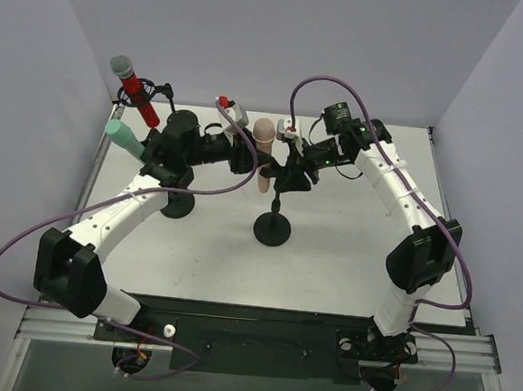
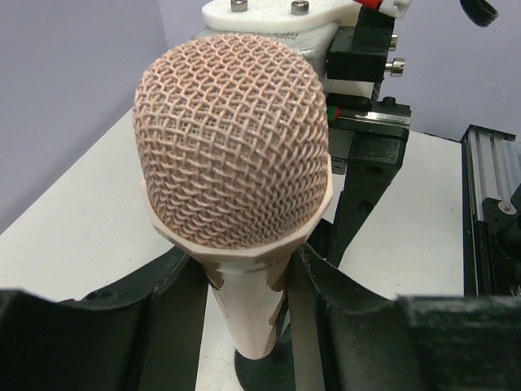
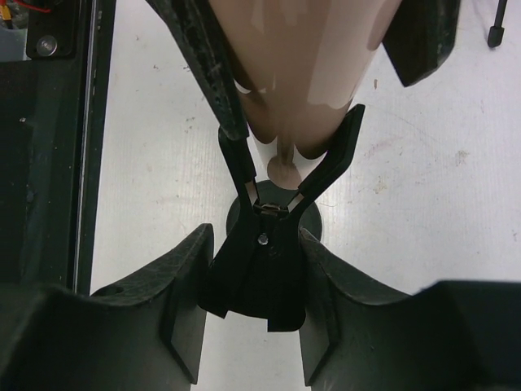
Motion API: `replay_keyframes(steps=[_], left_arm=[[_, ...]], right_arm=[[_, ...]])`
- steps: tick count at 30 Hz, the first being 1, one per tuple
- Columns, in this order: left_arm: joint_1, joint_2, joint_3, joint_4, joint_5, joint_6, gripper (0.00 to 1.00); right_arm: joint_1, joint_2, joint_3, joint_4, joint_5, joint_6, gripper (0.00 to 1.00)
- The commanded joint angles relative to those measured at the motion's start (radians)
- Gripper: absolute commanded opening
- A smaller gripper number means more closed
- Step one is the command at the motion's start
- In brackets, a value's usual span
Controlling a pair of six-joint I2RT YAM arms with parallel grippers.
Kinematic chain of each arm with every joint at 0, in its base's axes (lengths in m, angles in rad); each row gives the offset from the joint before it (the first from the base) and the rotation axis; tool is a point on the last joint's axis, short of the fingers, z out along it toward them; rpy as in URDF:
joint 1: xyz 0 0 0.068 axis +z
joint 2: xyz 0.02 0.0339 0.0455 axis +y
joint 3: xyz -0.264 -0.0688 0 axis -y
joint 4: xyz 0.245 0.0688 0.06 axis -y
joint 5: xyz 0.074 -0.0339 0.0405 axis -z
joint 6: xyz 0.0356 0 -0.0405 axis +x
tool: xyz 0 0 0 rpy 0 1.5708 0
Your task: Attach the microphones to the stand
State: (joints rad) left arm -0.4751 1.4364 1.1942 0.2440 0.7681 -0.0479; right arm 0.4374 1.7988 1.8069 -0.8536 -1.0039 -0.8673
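The peach-pink microphone [image 1: 264, 140] stands upright, head up, in my left gripper [image 1: 247, 154], which is shut on its body just below the mesh head [image 2: 232, 138]. Its lower end [image 3: 301, 73] sits between the spread arms of the black spring clip [image 3: 262, 281] atop the middle stand [image 1: 272, 228]. My right gripper [image 1: 293, 173] is shut on the clip's handles, with its fingers pressing both sides [image 3: 254, 244]. The red microphone [image 1: 136, 90] with a grey head and the mint-green microphone [image 1: 123, 137] sit on stands at the far left.
The left stand's round base [image 1: 177, 205] lies close under my left arm. A silver-grey metal rail [image 1: 260, 327] runs along the near table edge. Purple walls close in the left, back and right.
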Motion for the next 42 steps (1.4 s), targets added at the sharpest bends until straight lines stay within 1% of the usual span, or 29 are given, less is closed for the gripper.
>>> replay_keyframes(steps=[1,2,4,6,9,10,11,12,16,17,18,19,21,24,25,26,31,32,34,35,36,42], left_arm=[[-0.042,0.05,0.071,0.002,0.125,0.002,0.0],[-0.042,0.055,0.076,-0.006,0.126,0.006,0.0],[-0.042,0.058,0.087,-0.028,0.12,0.022,0.0],[-0.042,0.058,0.09,-0.044,0.108,0.037,0.0],[-0.042,0.055,0.09,-0.058,0.093,0.043,0.0],[-0.042,0.053,0.088,-0.058,0.085,0.071,0.0],[-0.042,0.05,0.084,-0.054,0.083,0.071,0.0],[-0.042,0.047,0.078,-0.048,0.08,0.071,0.0],[-0.042,0.033,0.047,-0.017,0.08,0.068,0.0],[-0.042,0.035,0.041,-0.011,0.082,0.069,0.0],[-0.042,0.033,0.039,-0.009,0.085,0.078,0.0],[-0.042,0.033,0.038,-0.009,0.086,0.082,0.0],[-0.043,0.035,0.041,-0.009,0.092,0.082,0.0],[-0.045,0.035,0.038,-0.009,0.096,0.082,0.0],[-0.046,0.035,0.038,-0.009,0.097,0.082,0.0],[-0.048,0.036,0.038,-0.009,0.096,0.083,0.0],[-0.048,0.035,0.038,-0.022,0.091,0.094,0.0],[-0.048,0.032,0.038,-0.025,0.091,0.095,0.0],[-0.048,0.032,0.038,-0.029,0.089,0.1,0.0],[-0.048,0.03,0.041,-0.031,0.085,0.106,0.0],[-0.048,0.03,0.041,-0.038,0.083,0.109,0.0],[-0.059,0.033,0.057,-0.089,0.083,0.161,0.0]], right_arm=[[0.031,-0.01,0.003,-0.004,-0.098,0.043,0.1],[0.031,-0.01,0.002,-0.002,-0.096,0.048,0.21],[0.031,-0.013,-0.006,-0.001,-0.098,0.05,0.29],[0.029,-0.016,-0.014,0.005,-0.096,0.053,0.33],[0.024,-0.026,-0.032,0.019,-0.099,0.063,0.35],[0.023,-0.026,-0.035,0.03,-0.105,0.074,0.29],[0.017,-0.027,-0.04,0.034,-0.114,0.082,0.19],[0.014,-0.027,-0.044,0.039,-0.119,0.086,0.0],[0.001,-0.044,-0.07,0.051,-0.144,0.088,0.0],[0.001,-0.047,-0.075,0.059,-0.142,0.091,0.09],[0.001,-0.047,-0.083,0.06,-0.145,0.096,0.13],[0.001,-0.052,-0.089,0.065,-0.148,0.096,0.23],[0.001,-0.058,-0.103,0.076,-0.154,0.1,0.31],[0.001,-0.061,-0.113,0.087,-0.162,0.108,0.36],[0.0,-0.064,-0.116,0.088,-0.165,0.109,0.45],[0.0,-0.062,-0.118,0.088,-0.168,0.109,0.5],[-0.005,-0.072,-0.124,0.094,-0.171,0.109,0.51],[-0.009,-0.075,-0.127,0.096,-0.171,0.109,0.5],[-0.014,-0.076,-0.126,0.1,-0.168,0.116,0.31],[-0.016,-0.075,-0.127,0.099,-0.167,0.116,0.12],[-0.019,-0.079,-0.13,0.1,-0.165,0.114,0.0],[-0.014,-0.073,-0.144,0.102,-0.157,0.103,0.0]])
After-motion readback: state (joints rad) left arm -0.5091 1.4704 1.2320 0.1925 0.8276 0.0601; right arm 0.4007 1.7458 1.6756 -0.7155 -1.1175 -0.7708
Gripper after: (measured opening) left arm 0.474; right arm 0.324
